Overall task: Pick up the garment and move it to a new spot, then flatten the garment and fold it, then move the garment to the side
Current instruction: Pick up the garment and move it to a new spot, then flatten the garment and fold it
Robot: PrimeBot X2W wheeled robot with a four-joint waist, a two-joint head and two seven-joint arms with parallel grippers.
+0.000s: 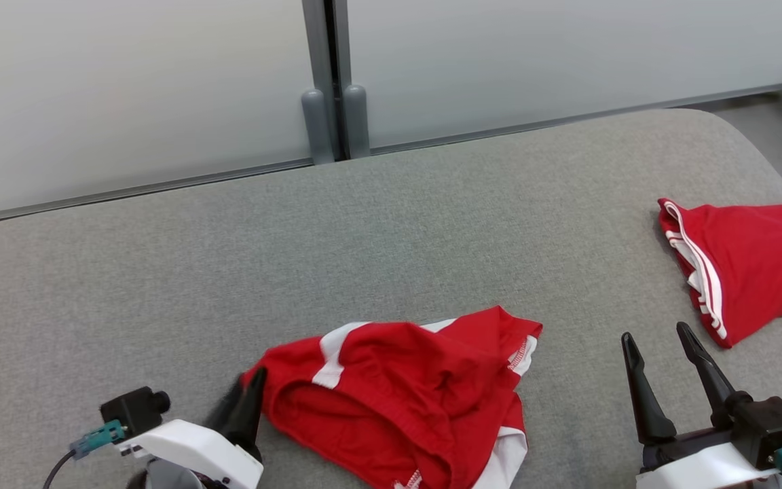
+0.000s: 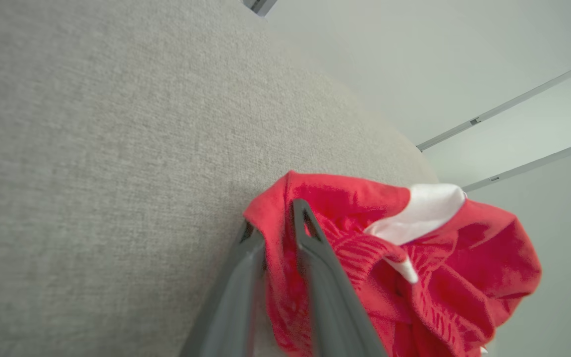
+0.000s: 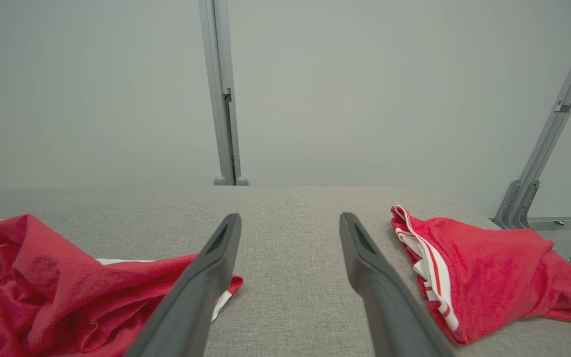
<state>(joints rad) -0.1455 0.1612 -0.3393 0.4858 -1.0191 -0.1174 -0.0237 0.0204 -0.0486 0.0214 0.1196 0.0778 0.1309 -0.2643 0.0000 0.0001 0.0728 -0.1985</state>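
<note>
A crumpled red garment (image 1: 404,401) with white bands lies on the grey cushioned surface (image 1: 364,231), near the front middle. My left gripper (image 1: 247,388) is at its left edge. In the left wrist view the two fingers of that gripper (image 2: 273,218) are opening around a fold of the garment's red edge (image 2: 414,258), which bunches to their right. My right gripper (image 1: 655,333) stands open over bare surface to the right of the garment, nothing between its fingers. In the right wrist view the open gripper (image 3: 290,218) has the garment (image 3: 57,297) at its lower left.
A second red piece with white stripes (image 1: 751,265) lies at the right edge of the surface, also at the right in the right wrist view (image 3: 484,267). Pale wall panels with a grey metal post (image 1: 330,81) stand behind the surface's far edge.
</note>
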